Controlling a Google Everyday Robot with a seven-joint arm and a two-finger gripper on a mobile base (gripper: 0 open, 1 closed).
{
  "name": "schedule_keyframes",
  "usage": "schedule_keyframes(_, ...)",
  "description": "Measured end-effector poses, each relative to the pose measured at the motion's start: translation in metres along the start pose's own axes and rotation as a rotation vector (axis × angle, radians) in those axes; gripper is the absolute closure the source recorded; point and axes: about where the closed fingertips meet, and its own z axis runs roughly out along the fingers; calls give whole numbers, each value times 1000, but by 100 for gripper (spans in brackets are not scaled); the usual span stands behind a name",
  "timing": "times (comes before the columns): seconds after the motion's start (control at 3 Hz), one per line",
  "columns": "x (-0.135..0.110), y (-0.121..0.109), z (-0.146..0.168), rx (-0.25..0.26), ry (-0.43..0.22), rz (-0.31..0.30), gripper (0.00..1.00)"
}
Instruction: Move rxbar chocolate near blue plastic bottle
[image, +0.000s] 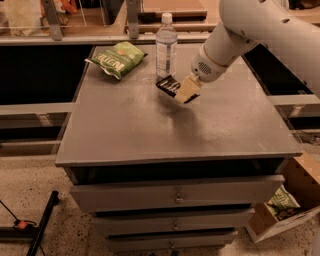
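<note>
Camera view from above the grey tabletop (150, 132): the rxbar chocolate (168, 84) is a flat, narrow bar in a dark brown-black wrapper with small white lettering. It is tilted and lifted slightly off the surface, just in front of the blue plastic bottle (166, 47), near its base. The gripper (186, 90) hangs at the bar's right end, jaws clenched on it. The count is one bar, one upright clear bottle with a white cap, one green chip bag (119, 59) at the back left, and a second green bag (282, 201) in the cardboard box (300, 186) on the floor.
</note>
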Motion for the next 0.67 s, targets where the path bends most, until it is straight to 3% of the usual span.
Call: schedule_keyframes(0.67, -13, -24, 11, 6, -7, 25, 100)
